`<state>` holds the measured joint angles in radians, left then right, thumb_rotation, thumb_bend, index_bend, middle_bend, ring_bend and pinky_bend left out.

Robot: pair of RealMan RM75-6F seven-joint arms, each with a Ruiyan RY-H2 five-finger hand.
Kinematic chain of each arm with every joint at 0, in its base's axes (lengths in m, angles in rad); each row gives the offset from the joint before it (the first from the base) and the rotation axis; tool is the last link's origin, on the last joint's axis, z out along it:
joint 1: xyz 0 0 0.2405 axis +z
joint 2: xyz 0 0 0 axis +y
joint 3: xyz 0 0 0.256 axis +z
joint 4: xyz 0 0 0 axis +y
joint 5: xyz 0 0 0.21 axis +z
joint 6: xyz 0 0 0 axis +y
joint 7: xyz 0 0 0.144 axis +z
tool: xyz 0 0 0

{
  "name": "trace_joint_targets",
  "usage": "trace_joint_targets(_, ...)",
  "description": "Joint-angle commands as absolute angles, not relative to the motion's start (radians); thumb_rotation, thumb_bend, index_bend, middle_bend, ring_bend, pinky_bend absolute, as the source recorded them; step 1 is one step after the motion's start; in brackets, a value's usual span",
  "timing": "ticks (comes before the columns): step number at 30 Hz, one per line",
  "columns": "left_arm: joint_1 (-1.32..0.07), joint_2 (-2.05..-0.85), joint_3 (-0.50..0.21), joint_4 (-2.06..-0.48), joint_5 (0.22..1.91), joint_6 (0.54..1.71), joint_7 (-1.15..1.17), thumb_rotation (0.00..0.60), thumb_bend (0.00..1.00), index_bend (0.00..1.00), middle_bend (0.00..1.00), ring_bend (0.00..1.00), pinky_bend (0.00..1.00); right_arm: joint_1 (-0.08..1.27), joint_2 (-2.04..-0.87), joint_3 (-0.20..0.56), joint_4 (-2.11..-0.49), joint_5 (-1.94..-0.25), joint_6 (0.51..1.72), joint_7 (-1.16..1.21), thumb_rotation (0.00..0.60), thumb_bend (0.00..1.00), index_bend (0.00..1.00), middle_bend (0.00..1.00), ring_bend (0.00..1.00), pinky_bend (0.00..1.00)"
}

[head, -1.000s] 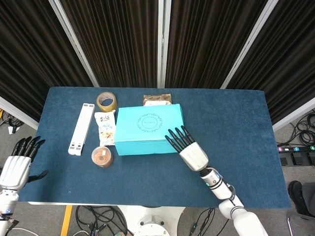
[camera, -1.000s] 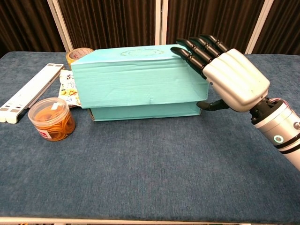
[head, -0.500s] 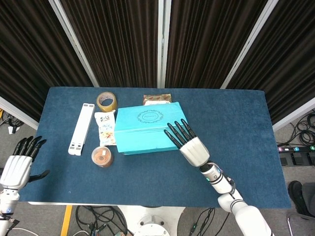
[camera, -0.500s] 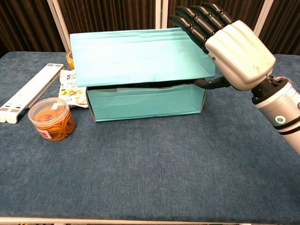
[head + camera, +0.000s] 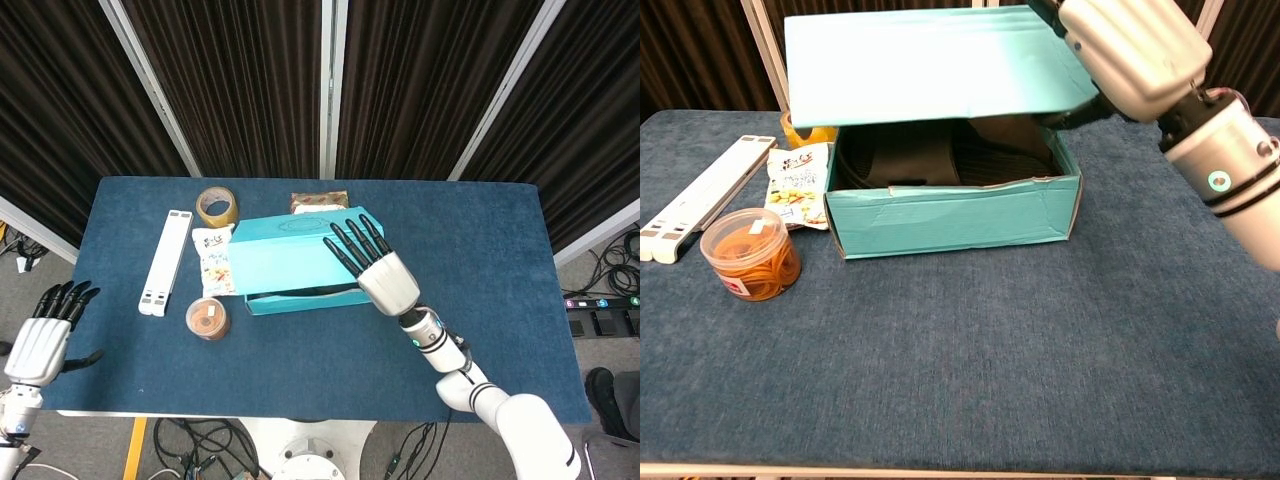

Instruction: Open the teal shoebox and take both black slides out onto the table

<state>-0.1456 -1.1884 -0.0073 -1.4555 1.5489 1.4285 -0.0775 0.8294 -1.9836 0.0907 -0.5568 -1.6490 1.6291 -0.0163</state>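
The teal shoebox (image 5: 950,215) stands mid-table with its lid (image 5: 930,65) raised at the front, hinged at the back. My right hand (image 5: 1135,45) lifts the lid's right front corner, fingers over the top and thumb underneath. Inside the box lie the black slides (image 5: 940,155), side by side and partly shadowed. From the head view the lid (image 5: 290,255) hides most of the box (image 5: 300,300), and the right hand (image 5: 375,270) rests over its right end. My left hand (image 5: 45,335) hangs open beyond the table's left front corner, holding nothing.
Left of the box are a snack packet (image 5: 798,185), a clear jar of rubber bands (image 5: 750,253) and a white bar (image 5: 700,195). A tape roll (image 5: 217,207) and a brown packet (image 5: 320,202) lie behind the box. Bare blue cloth spreads in front and to the right.
My right hand has risen and swung the lid up from nearly closed, exposing the black slides. The left hand drifted slightly lower.
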Motion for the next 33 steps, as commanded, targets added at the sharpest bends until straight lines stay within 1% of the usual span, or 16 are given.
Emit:
trace_joint_targets(1,-0.147,-1.19,-0.005,-1.452,1.548,1.424,-0.08,0.6,0.12,0.11,0.06,0.0,0.06,0.898,-1.855,0.148,-0.773,-1.604,1.484,-0.1,0.6,0.02,0.0,0.0,0.0,0.0)
trace_joint_targets(3,-0.147,-1.19,-0.003,-1.45,1.549,1.422,-0.08,0.6,0.12,0.11,0.06,0.0,0.06,0.921,-1.795,0.181,-0.881,-1.57,1.409,-0.138,0.6,0.02,0.0,0.0,0.0,0.0)
trace_joint_targets(7,-0.149,-1.188,-0.002,-1.449,1.544,1.414,-0.081,0.6,0.12,0.11,0.06,0.0,0.06,0.966,-1.694,0.252,-1.045,-1.494,1.271,-0.218,0.6,0.02,0.0,0.0,0.0,0.0)
trace_joint_targets(10,-0.15,-1.188,-0.002,-1.447,1.537,1.407,-0.081,0.6,0.12,0.11,0.06,0.0,0.06,1.002,-1.64,0.302,-1.122,-1.444,1.193,-0.283,0.6,0.02,0.0,0.0,0.0,0.0)
trace_joint_targets(13,-0.153,-1.189,-0.002,-1.446,1.532,1.399,-0.08,0.6,0.12,0.11,0.06,0.0,0.06,1.034,-1.619,0.353,-1.158,-1.379,1.125,-0.323,0.6,0.02,0.0,0.0,0.0,0.0)
trace_joint_targets(16,-0.155,-1.189,-0.004,-1.446,1.529,1.395,-0.079,0.6,0.12,0.11,0.06,0.0,0.06,1.072,-1.624,0.401,-1.154,-1.31,1.069,-0.356,0.6,0.02,0.0,0.0,0.0,0.0)
trace_joint_targets(19,-0.155,-1.188,-0.005,-1.448,1.525,1.394,-0.076,0.6,0.12,0.11,0.06,0.0,0.06,1.112,-1.643,0.433,-1.122,-1.26,1.029,-0.384,0.6,0.02,0.0,0.0,0.0,0.0)
trace_joint_targets(26,-0.155,-1.185,-0.007,-1.445,1.515,1.388,-0.08,0.6,0.12,0.11,0.06,0.0,0.06,1.18,-1.709,0.494,-1.045,-1.179,1.016,-0.404,0.6,0.05,0.0,0.0,0.0,0.0)
trace_joint_targets(30,-0.154,-1.186,-0.008,-1.44,1.509,1.387,-0.085,0.6,0.12,0.11,0.06,0.0,0.06,1.224,-1.744,0.505,-0.984,-1.166,1.01,-0.408,0.6,0.07,0.0,0.0,0.0,0.0)
trace_joint_targets(33,-0.155,-1.188,-0.008,-1.433,1.504,1.381,-0.092,0.6,0.12,0.11,0.06,0.0,0.06,1.25,-1.77,0.51,-0.932,-1.172,1.028,-0.4,0.6,0.07,0.0,0.0,0.0,0.0)
